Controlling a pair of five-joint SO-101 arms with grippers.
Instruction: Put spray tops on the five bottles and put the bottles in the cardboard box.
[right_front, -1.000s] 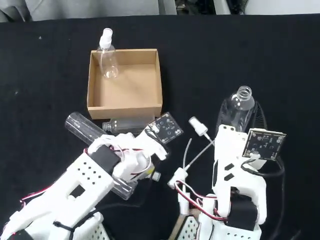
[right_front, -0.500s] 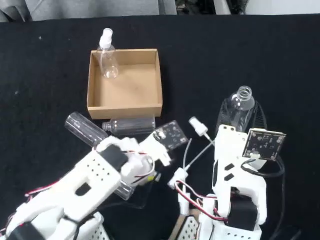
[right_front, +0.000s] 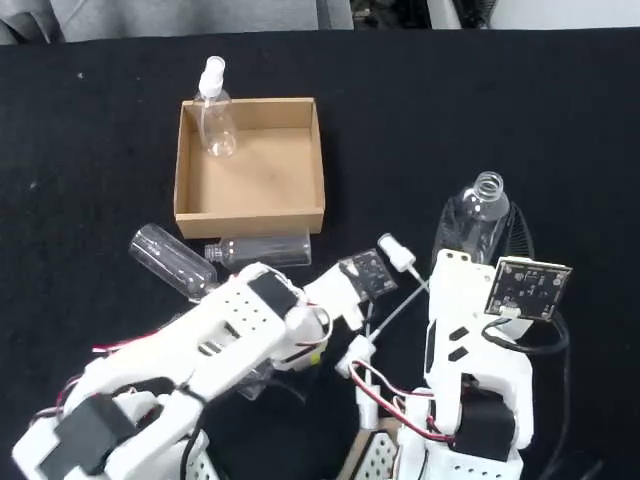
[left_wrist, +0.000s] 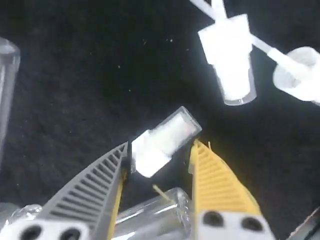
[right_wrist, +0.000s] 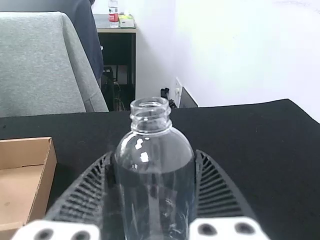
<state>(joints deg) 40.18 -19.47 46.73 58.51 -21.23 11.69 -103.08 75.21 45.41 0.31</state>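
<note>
The small spray top (left_wrist: 162, 142) lies on its side on the black table (right_front: 520, 110), between the fingers of the left gripper (left_wrist: 160, 146). The gripper is spread open around it: the grey finger is at one end of the top and the yellow one is just beside the other, and neither clearly presses on it. Close under this gripper the base of a clear bottle (left_wrist: 161, 212) lies on the table. A second top (right_front: 397, 253) and a third top (right_front: 356, 351), both with thin dip tubes, lie between the two arms. The right gripper (right_wrist: 153, 157) is closed on the open bottle (right_front: 478, 214), which it holds upright by the body, with the bare threaded neck above its fingers. This bottle is well apart from the box (right_front: 249, 218), which sits on the far side of the left arm. Two uncapped bottles lie just in front of the box's near wall, the short bottle (right_front: 262, 250) almost along it and the slanted bottle (right_front: 168, 260) angled off its corner. The capped bottle (right_front: 216, 125) is inside the box, at a far corner.
</note>
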